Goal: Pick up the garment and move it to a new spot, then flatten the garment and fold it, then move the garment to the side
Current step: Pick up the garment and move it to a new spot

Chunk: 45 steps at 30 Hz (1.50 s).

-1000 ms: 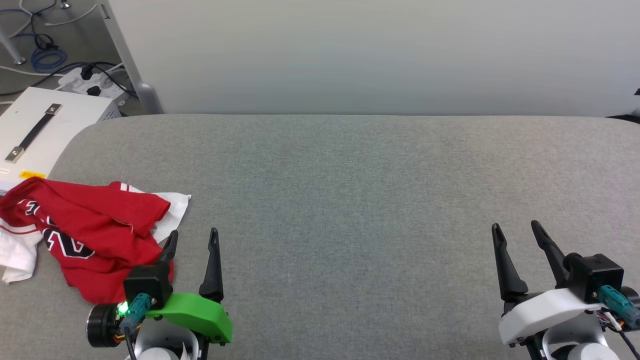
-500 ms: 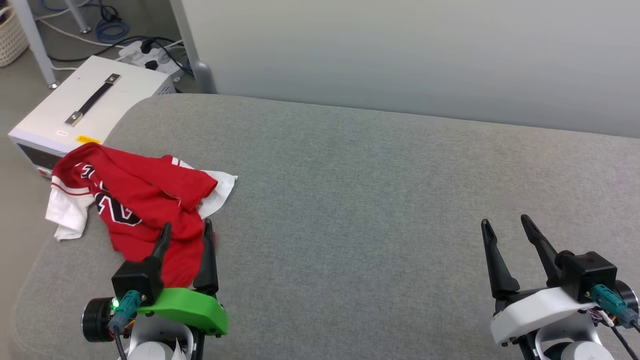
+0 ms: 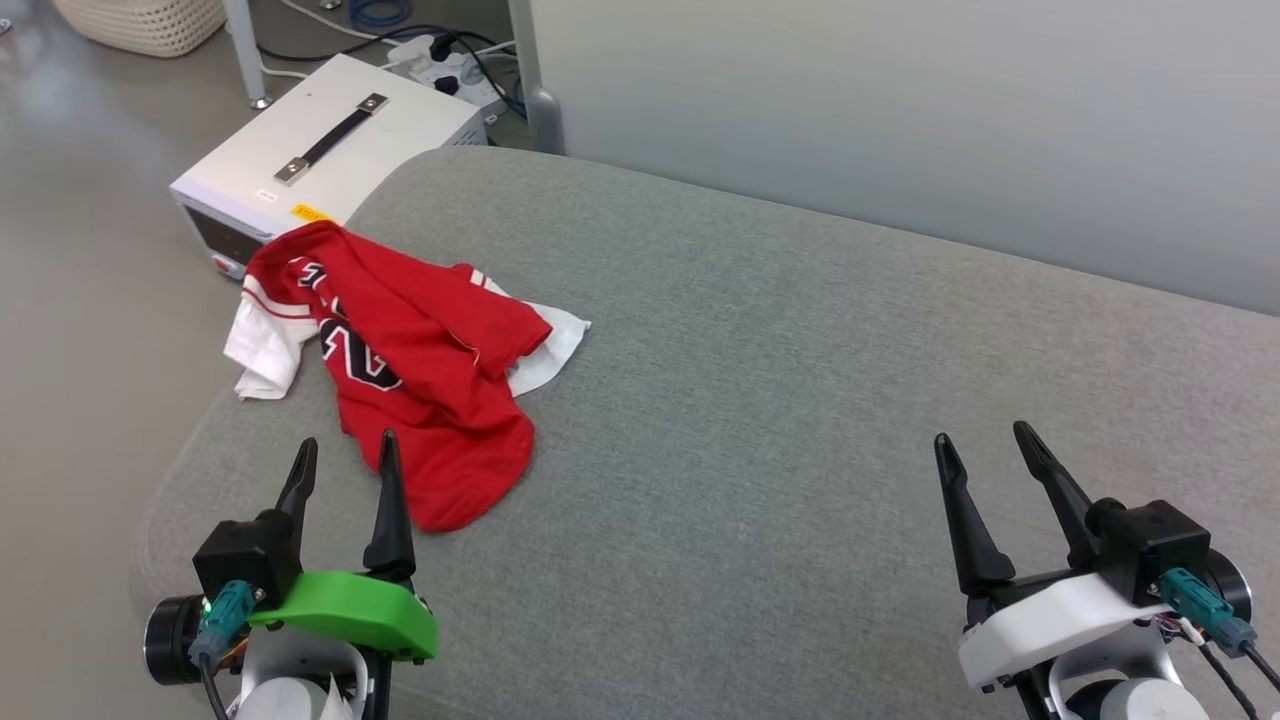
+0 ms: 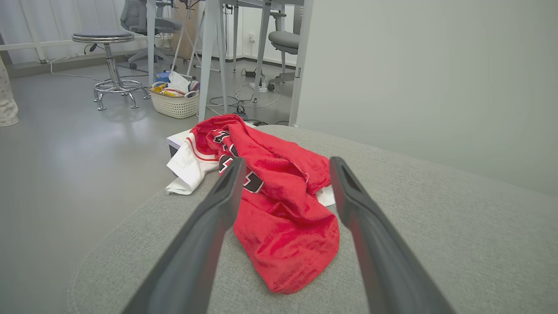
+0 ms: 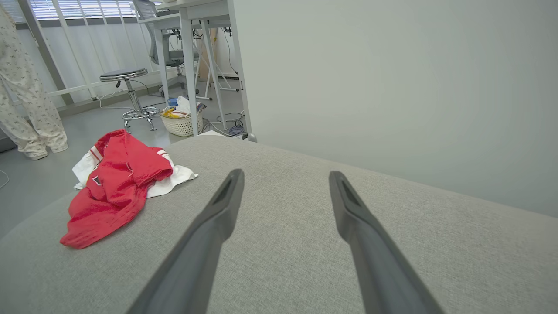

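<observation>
The garment (image 3: 420, 370) is a crumpled red shirt with white sleeves and a black-and-white number print, heaped near the left end of the grey cushioned surface (image 3: 800, 400). One white sleeve hangs over the left edge. My left gripper (image 3: 342, 455) stands open just in front of the garment's near hem, not touching it; the left wrist view has the garment (image 4: 279, 196) lying between and beyond the fingers. My right gripper (image 3: 987, 448) is open over bare grey fabric at the right, far from the garment (image 5: 117, 183).
A white box with a dark handle (image 3: 320, 150) sits on the floor just past the surface's left end, beside cables and a power strip (image 3: 450, 50). A pale partition wall (image 3: 900, 120) backs the surface. A wicker basket (image 4: 174, 102), a stool (image 4: 111, 56) and a standing person's legs (image 5: 26, 109) lie beyond.
The head camera has turned left, shifting the whole scene rightward in the picture. The left gripper now sits slightly nearer than the garment's hem. Both grippers stay open.
</observation>
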Available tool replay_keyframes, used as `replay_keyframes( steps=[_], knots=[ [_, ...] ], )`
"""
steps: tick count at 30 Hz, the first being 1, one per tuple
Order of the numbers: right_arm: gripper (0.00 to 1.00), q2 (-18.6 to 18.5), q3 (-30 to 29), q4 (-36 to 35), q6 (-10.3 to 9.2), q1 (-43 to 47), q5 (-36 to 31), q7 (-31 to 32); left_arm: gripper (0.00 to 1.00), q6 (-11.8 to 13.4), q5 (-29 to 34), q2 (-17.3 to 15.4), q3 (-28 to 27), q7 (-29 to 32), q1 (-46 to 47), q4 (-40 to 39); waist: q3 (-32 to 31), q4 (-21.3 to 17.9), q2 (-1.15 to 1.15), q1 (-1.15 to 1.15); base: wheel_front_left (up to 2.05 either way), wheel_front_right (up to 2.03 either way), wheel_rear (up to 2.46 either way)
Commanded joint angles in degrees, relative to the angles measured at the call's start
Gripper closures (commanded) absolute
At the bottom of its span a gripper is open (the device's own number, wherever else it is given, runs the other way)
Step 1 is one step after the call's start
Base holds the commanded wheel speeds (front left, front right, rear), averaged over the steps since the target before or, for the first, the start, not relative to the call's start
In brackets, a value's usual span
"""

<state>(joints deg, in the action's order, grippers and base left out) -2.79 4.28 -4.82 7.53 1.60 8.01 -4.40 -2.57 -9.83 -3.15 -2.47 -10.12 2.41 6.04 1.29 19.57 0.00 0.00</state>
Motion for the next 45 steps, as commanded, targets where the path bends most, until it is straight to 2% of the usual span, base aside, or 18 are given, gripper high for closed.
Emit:
replay_keyframes(
  steps=[1,12,32,36,45],
  knots=[
    [0.00,-0.08,0.34,-0.45,-0.03,-0.88,0.37,-0.57,0.00,-0.38,-0.41,0.19,-0.29,-0.75,0.96,0.21,0.33,2.96,0.00,0.00,0.00,0.00,0.00],
    [0.00,-0.09,1.15,-1.62,-0.03,-1.36,0.83,-1.17,0.00,-0.71,-2.49,0.22,-0.52,-2.06,1.64,0.89,0.85,9.19,0.00,0.00,0.00,0.00,0.00],
    [0.00,-0.09,1.79,-3.10,-0.04,-1.86,0.88,-1.35,0.00,-0.96,-3.17,0.26,-0.61,-4.43,2.72,3.01,2.03,16.92,0.00,0.00,0.00,0.00,0.00],
    [0.00,-0.09,1.84,-3.65,-0.04,-1.99,0.36,-1.20,0.00,-1.47,-2.82,0.27,-0.57,-4.87,3.80,4.39,2.40,17.83,0.00,0.00,0.00,0.00,0.00],
    [0.00,-2.59,2.32,-5.91,-0.04,-4.27,-2.15,1.07,0.00,-2.54,-1.62,0.16,0.07,-4.87,9.85,8.38,5.70,15.10,0.00,0.00,0.00,0.00,0.00]
  ],
)
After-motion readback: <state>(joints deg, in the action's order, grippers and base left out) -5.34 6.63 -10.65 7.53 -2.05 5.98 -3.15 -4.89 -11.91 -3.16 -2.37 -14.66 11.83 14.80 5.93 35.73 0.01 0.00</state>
